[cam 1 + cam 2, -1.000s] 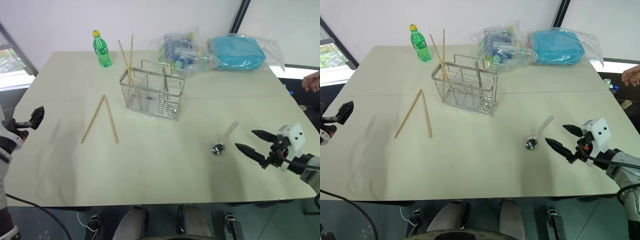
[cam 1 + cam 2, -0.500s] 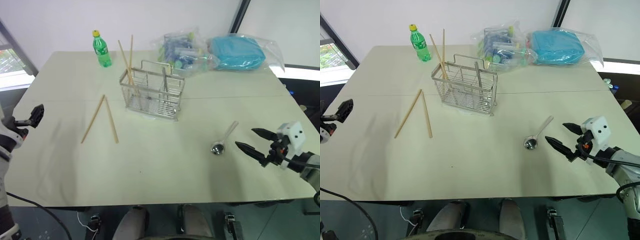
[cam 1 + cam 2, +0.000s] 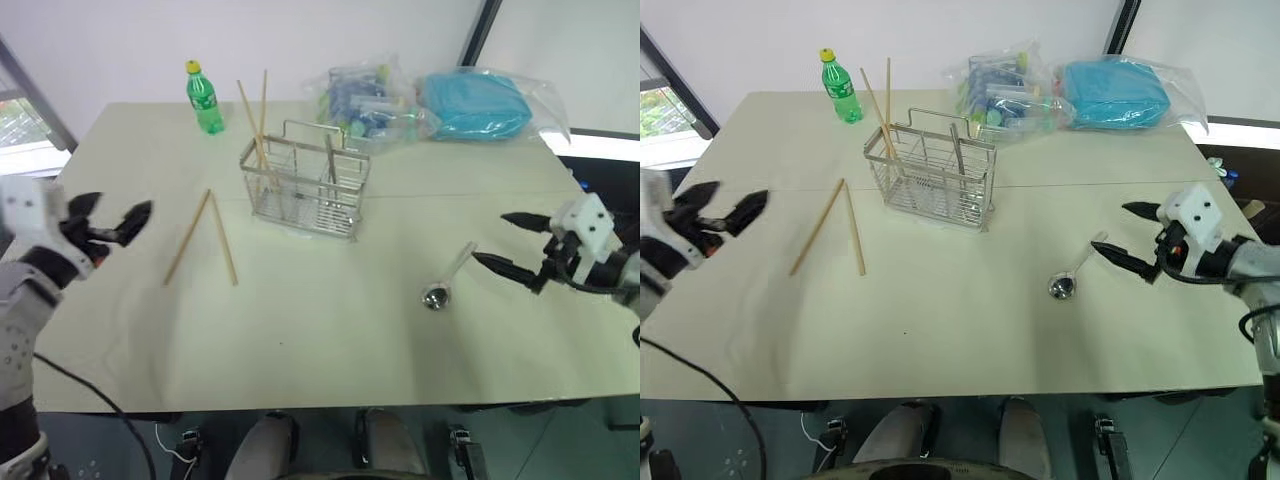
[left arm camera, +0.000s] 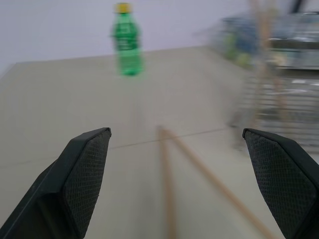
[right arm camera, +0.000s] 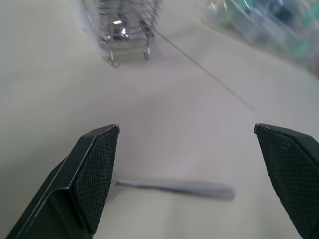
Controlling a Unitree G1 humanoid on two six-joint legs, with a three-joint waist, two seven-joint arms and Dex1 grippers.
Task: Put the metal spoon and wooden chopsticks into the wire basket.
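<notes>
Left arm swung inward, right arm rose since earlier frame. My left gripper [image 3: 112, 222], jaws spread, faces two pale wooden chopsticks [image 3: 205, 238] on table; right gripper [image 3: 510, 245], spread, beside shiny metal spoon [image 3: 447, 275]. Silver wire basket [image 3: 304, 180] holds two sticks. Approach step; next: lower, pinch.

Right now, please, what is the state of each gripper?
Left gripper: open, holding nothing.
Right gripper: open, holding nothing.
</notes>
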